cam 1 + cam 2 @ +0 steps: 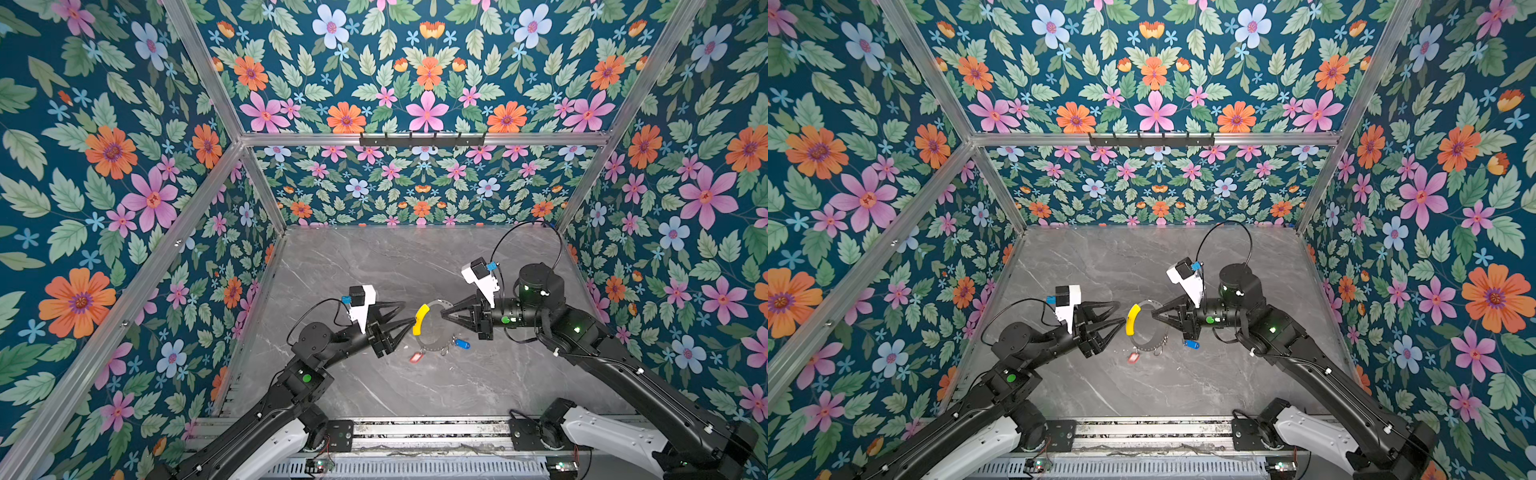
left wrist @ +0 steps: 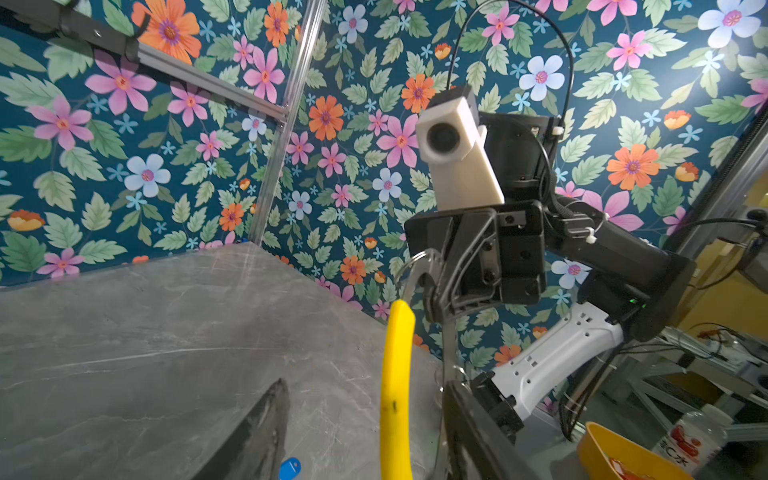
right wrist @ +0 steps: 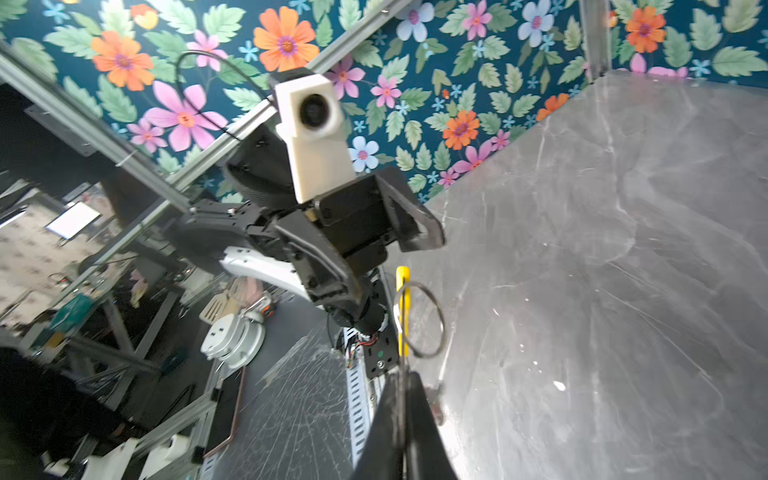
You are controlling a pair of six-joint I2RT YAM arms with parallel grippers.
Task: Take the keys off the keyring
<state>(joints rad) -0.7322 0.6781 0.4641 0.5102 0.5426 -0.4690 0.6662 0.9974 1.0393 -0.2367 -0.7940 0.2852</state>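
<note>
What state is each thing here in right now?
Keyring: held in the air, pinched at one side.
Right claw: shut on the keyring.
Left claw: open around the keyring's yellow part.
Blue-tagged key: lying on the table, off the keyring.
Red-tagged key: blurred below the keyring; attachment unclear.

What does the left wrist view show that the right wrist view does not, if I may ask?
Only the left wrist view shows the blue tag, the right gripper seen from the front, shut on the grey rim of the keyring, and an orange bowl beyond the table. Only the right wrist view shows the left gripper from the front, jaws apart, and a small split ring on the rim. Both show the yellow arc and the marble table.
</note>
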